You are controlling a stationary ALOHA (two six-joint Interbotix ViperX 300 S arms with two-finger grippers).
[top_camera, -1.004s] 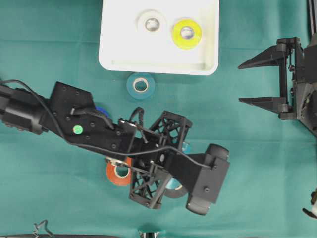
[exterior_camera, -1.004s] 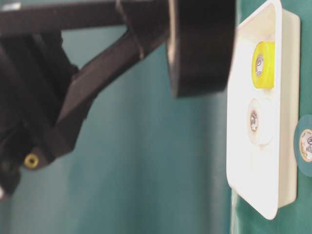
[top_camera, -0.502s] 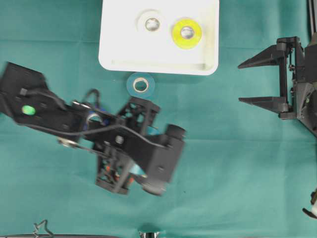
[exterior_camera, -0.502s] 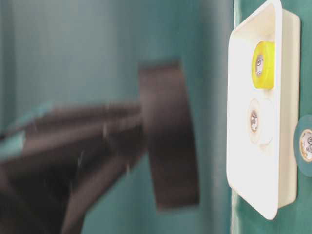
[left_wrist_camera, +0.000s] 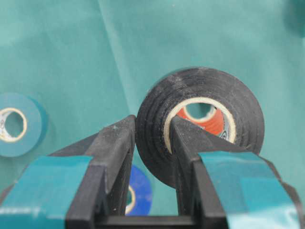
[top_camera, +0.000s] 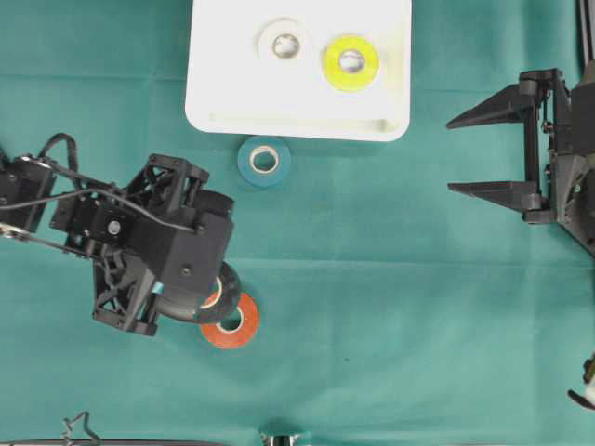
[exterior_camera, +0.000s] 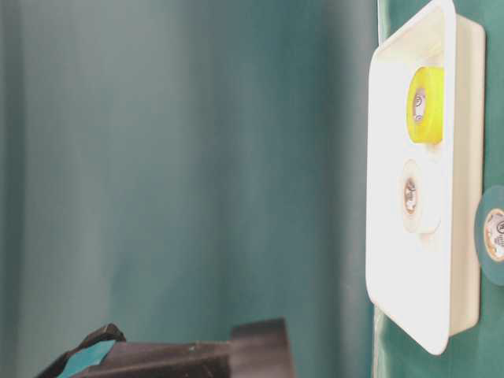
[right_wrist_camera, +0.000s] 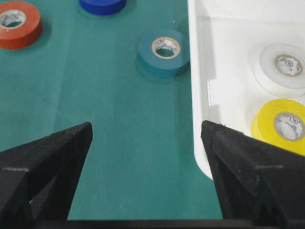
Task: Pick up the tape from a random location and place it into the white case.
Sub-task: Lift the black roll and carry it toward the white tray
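above the green surface (top_camera: 390, 307) | left claw (left_wrist_camera: 151, 143) pinching black tape (left_wrist_camera: 202, 121) by its wall | right claw (top_camera: 483, 153) spread, holding nothing | tip: keep the pinch tight, carry it level over white case (top_camera: 209, 98), lower gently, then let go

My left tool (left_wrist_camera: 152, 143) is black with teal tape patches on its fingers; the roll (left_wrist_camera: 200, 119) in it is black. Inside the white case (top_camera: 209, 98) lie a white roll (top_camera: 285, 42) and a yellow one (top_camera: 350, 61). Just beside the case sits a teal roll (top_camera: 264, 161) on the green cloth (top_camera: 390, 307); an orange roll (top_camera: 234, 322) lies farther off.
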